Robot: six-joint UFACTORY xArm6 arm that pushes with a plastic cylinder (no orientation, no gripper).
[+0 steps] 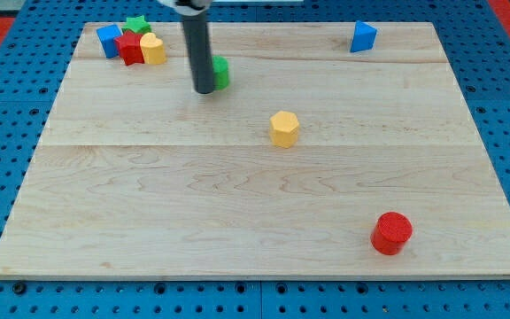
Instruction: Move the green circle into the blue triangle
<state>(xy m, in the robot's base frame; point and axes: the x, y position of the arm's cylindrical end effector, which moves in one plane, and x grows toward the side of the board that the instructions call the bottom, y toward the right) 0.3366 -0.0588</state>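
Green circle (222, 73) sits at eleven o'clock on the tabletop (237, 221), touching my tip (205, 89) at its left. Blue triangle (362, 36) lies well apart at one o'clock. My gripper shows.

A straight, dark grey rod (smooth, round in section); my tip (205, 90) ends bluntly.

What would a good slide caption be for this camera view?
My tip presses against the view's left side of the green circle, the blue triangle far toward the view's right.
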